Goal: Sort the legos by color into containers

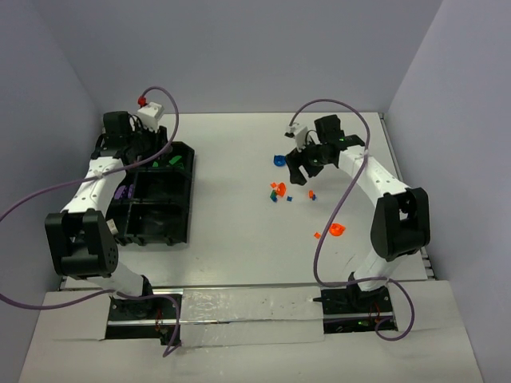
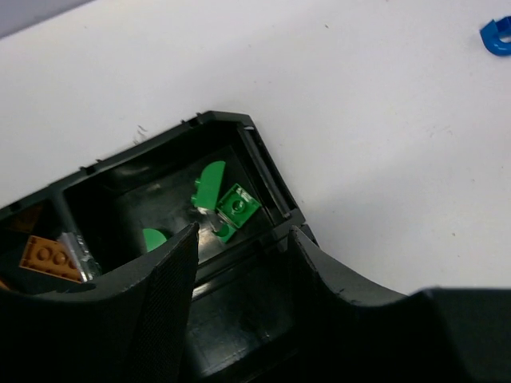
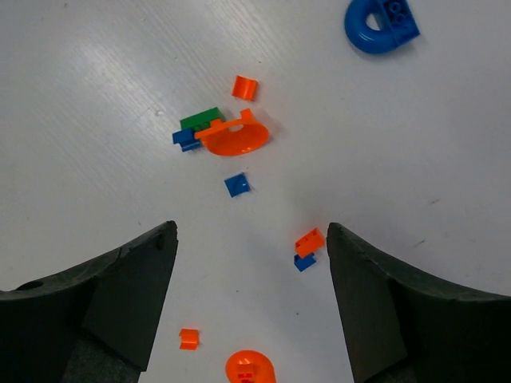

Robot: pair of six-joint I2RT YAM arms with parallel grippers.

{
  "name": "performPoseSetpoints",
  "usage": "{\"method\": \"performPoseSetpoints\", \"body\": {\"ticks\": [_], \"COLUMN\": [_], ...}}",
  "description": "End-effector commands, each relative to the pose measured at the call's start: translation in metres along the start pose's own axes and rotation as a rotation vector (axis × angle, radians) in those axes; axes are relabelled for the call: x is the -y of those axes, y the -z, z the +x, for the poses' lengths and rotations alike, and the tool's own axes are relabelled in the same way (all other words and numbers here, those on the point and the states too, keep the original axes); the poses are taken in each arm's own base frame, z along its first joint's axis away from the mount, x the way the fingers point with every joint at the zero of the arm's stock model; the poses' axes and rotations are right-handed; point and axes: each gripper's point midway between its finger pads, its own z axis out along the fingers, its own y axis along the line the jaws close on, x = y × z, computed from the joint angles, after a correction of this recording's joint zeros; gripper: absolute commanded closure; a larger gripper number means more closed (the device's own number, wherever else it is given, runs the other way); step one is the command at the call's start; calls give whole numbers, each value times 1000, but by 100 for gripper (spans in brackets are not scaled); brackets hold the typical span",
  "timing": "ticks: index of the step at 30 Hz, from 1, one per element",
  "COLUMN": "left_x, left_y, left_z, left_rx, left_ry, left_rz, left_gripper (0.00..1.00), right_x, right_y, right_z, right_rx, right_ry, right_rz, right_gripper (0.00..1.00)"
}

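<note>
Directly ahead: orange-blue lego pair (image 3: 306, 247) between spread right jaws, untouched.

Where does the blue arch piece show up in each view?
Top external: blue arch piece, centre-right on the table, beyond the orange ring piece.
Left wrist: top right corner, cut by the edge, past the black tray.
Right wrist: top right.
Shared landmark: the orange ring piece links top and right wrist; the black tray links top and left.

Black tray (image 1: 190, 209), green legos (image 2: 238, 207), orange legos (image 3: 245, 87), perhaps purple legos (image 1: 121, 191)
</note>
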Motion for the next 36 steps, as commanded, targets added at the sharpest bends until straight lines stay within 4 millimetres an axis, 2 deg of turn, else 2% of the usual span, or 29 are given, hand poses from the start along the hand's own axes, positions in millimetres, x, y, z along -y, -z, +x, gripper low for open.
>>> {"method": "performPoseSetpoints", "body": {"ticks": [1, 6, 10, 14, 16, 22, 27, 31, 36], "left_x": [16, 18, 18, 21, 28, 56, 68, 66, 65], "left_y": [8, 11, 13, 13, 14, 17, 22, 23, 28], "left_z": [-17, -17, -15, -11, -9, -6, -13, -13, -13], "left_rx": [62, 60, 56, 53, 50, 32, 57, 46, 44], "left_ry": [-4, -5, -5, -5, -25, -67, -69, -64, -60], "left_rz": [50, 43, 39, 53, 95, 273, 340, 324, 303], "left_gripper": [46, 46, 46, 46, 46, 46, 45, 45, 45], "right_x": [-16, -21, -28, -39, -42, -26, -17, -16, -17], "right_y": [-1, -23, -28, -28, -27, -23, -35, -46, -64], "right_z": [-26, -25, -24, -26, -28, -27, -12, -5, 7], "right_rx": [18, -77, -94, -63, -32, 32, -11, -33, -65], "right_ry": [102, -22, -30, 109, 249, 519, 745, 893, 988], "right_rz": [5, -34, -31, -54, -115, -290, -423, -478, -521], "right_gripper": [20, 23, 30, 37, 41, 51, 49, 49, 48]}}
